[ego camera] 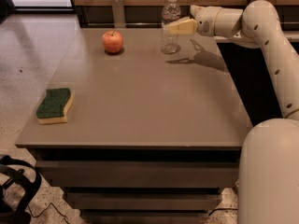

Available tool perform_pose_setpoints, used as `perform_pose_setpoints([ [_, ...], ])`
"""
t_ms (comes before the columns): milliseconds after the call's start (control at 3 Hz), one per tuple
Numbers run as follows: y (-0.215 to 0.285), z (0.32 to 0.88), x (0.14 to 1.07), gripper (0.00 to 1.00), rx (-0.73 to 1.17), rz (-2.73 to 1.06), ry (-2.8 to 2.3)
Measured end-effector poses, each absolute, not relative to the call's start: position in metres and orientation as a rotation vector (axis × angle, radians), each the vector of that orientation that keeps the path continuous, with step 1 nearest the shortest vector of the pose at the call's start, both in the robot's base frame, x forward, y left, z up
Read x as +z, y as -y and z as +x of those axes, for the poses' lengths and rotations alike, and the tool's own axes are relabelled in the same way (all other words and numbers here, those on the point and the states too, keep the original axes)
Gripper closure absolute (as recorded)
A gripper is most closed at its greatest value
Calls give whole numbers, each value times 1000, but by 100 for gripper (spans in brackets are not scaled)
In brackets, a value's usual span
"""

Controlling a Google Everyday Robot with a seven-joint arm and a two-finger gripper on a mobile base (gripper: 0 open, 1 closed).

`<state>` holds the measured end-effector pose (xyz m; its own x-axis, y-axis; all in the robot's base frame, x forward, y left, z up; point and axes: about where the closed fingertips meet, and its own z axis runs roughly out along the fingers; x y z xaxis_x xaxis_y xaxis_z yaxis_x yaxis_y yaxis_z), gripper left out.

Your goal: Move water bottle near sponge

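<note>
The water bottle (170, 24), clear with a white cap, stands upright at the far edge of the table, right of centre. My gripper (174, 27) reaches in from the right at the bottle's mid-height. It is open, and its yellowish fingers (183, 26) overlap the bottle's right side without closing on it. The sponge (55, 105), green on top with a yellow base, lies flat near the table's left front corner, far from the bottle.
A red apple (112, 41) sits on the far left part of the brown table (149, 101). A wooden wall panel runs behind the table. My white arm (271, 45) hangs over the table's right edge. Black cables (16, 190) lie on the floor at the lower left.
</note>
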<state>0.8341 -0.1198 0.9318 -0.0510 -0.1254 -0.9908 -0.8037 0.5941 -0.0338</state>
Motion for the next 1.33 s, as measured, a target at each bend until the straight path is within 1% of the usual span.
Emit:
perform_pose_setpoints([
  [333, 115, 840, 928, 0, 681, -801, -1543],
  [667, 109, 845, 921, 19, 707, -790, -1533],
  [1333, 98, 847, 916, 65, 734, -793, -1522],
])
